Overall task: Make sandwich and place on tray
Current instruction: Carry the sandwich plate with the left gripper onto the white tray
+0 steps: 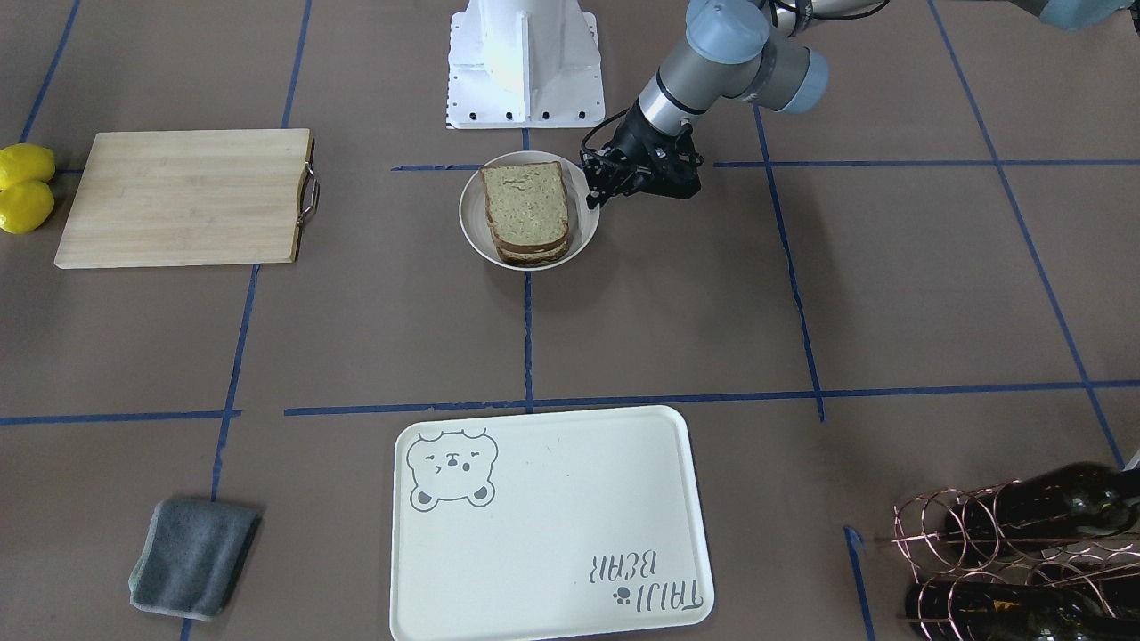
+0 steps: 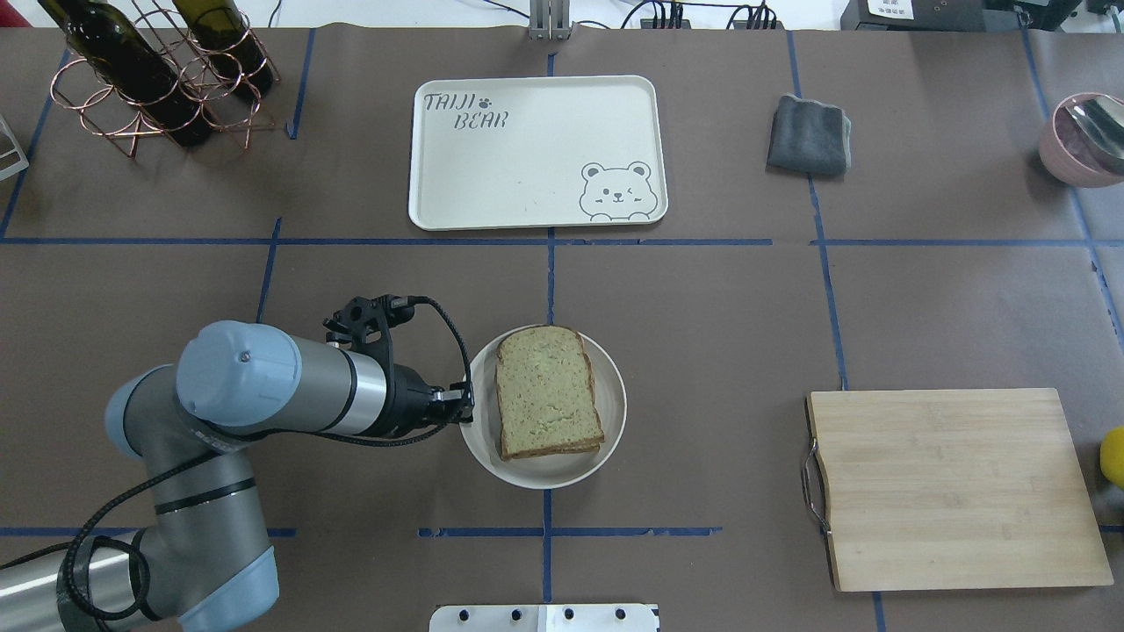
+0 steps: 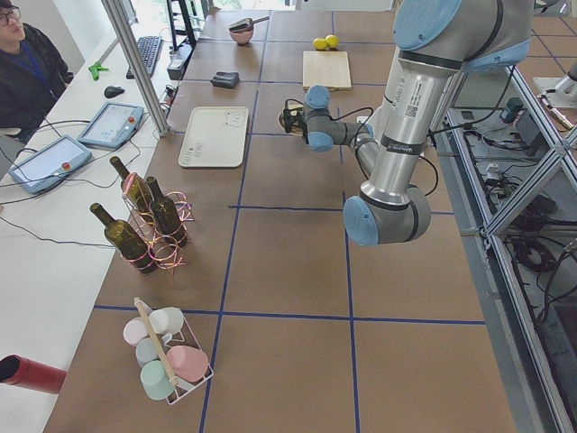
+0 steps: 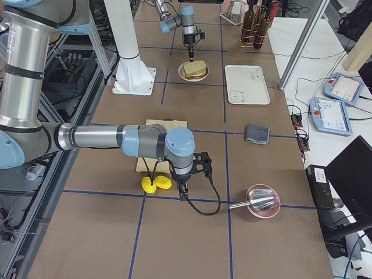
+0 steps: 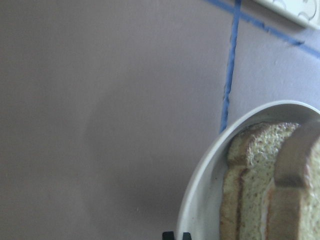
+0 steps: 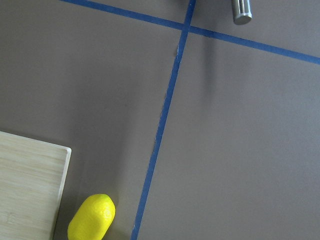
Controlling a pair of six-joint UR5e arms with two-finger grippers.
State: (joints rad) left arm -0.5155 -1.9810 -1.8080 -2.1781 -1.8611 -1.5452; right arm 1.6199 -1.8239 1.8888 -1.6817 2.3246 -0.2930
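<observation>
The brown table [image 2: 702, 307], marked with blue tape lines, carries nearly everything. The left arm [image 2: 290, 386] reaches low across it towards the middle. The right arm [image 4: 99, 136] stretches out over the table's other end, near the cutting board.

The tray [image 2: 527, 175] lies flat on the far side from the robot, with nothing on it. The wooden cutting board [image 2: 953, 487] lies on the robot's right side, also bare. A copper wire rack [image 2: 158, 88] with dark bottles stands in the far left corner.

The white plate [image 2: 544, 470] is held up above the middle of the table, well apart from the tray. The sandwich [image 2: 546, 391] lies on this plate, its bread slices stacked with the top one a little shifted. What is between the slices I cannot make out.

A grey folded cloth [image 2: 808, 134] lies beside the tray, on its right. A pink bowl [image 2: 1076, 140] holding a metal utensil stands at the far right edge. Two lemons [image 1: 25, 205] lie touching each other, just beside the cutting board.

The left gripper [image 2: 461, 405] is at the plate's rim on the side facing the left arm. In the wrist view only two dark tips show, close together at the rim, clamped on it. The right gripper [image 4: 183, 195] hangs over the table near the lemons. Whether it is apart or together, I cannot tell
</observation>
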